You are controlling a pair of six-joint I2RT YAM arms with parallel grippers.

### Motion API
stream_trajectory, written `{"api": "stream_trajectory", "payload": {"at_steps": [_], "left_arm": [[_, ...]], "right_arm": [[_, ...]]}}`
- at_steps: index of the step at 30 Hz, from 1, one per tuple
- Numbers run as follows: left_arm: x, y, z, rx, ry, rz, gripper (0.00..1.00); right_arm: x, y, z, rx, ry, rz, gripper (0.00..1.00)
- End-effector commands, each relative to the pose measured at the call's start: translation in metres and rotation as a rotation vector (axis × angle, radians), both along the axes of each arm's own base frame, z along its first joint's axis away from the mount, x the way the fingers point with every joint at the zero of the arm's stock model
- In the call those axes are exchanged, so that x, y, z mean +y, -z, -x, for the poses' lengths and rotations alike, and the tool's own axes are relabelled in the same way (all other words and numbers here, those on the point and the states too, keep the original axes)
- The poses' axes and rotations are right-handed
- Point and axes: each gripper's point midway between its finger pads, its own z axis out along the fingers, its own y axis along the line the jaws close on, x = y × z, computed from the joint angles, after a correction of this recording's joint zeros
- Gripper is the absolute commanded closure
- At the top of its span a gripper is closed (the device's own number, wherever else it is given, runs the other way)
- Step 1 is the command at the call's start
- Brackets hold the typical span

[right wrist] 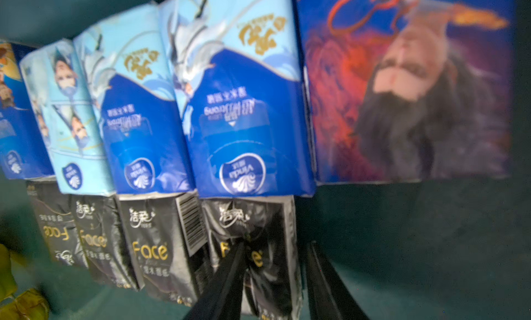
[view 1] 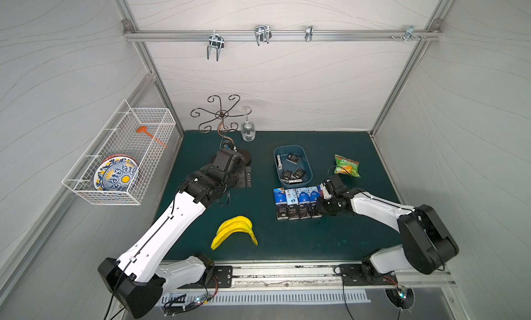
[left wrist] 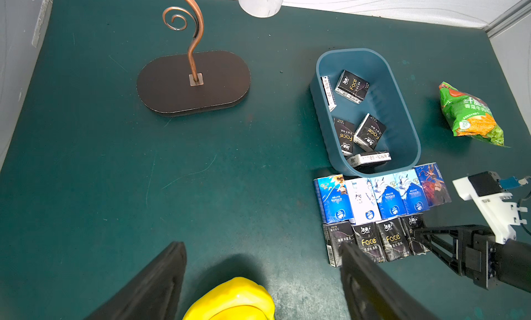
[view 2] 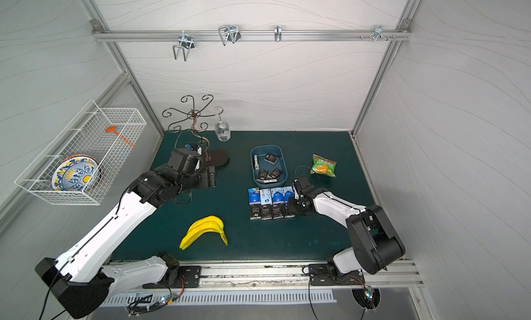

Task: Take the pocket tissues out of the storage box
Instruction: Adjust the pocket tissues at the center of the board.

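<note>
Across the green mat (view 1: 330, 241), every place is best read off the storage box (left wrist: 388, 100), which sits toward the back wall within reach of both arms. The right arm stretches low toward the box's near short wall. The left arm waits off the box's long wall on its own side, its left gripper (left wrist: 261, 245) spread wide and empty above the mat, apparently kept clear of the working lane. A snack bag (view 1: 347, 165) lies off the box's other long wall, and a bunch of bananas (view 1: 234, 232) lies well apart from the box toward the robot's base.

The pocket tissues are split. Nine lie outside, just beside the box's near short wall: a coloured row (left wrist: 382, 195) almost touching that wall, and a black row (left wrist: 370, 241) butted against it on the side away from the box. Packed edge to edge, they likely save room for the rest. Five black packets lie inside the box, one (left wrist: 327, 93) on edge against a long wall and the others scattered on its floor.

The end packet (right wrist: 267, 223) of the black row is where the right gripper (right wrist: 276, 244) works. One finger presses the packet's creased face and the other stands just past its outer edge, with the jaws partly apart. Whether they pinch it or merely straddle it I cannot tell. Likely a placement is being finished.
</note>
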Motion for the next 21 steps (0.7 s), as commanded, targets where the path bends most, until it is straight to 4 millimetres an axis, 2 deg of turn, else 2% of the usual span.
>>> {"api": "stream_trajectory", "payload": {"at_steps": [1,16,21], "left_arm": [[0.001,-0.014,-0.006,-0.043,-0.009,0.006,0.13],[0.003,-0.015,-0.005,-0.042,-0.014,-0.001,0.13],[0.003,-0.016,-0.005,-0.045,-0.015,0.003,0.13]], "right_arm": [[-0.002,0.003,0.001,0.027,0.005,0.01,0.6],[0.006,-0.004,-0.003,0.016,-0.003,-0.022,0.58],[0.005,-0.012,-0.002,0.001,-0.003,-0.03,0.57]]}}
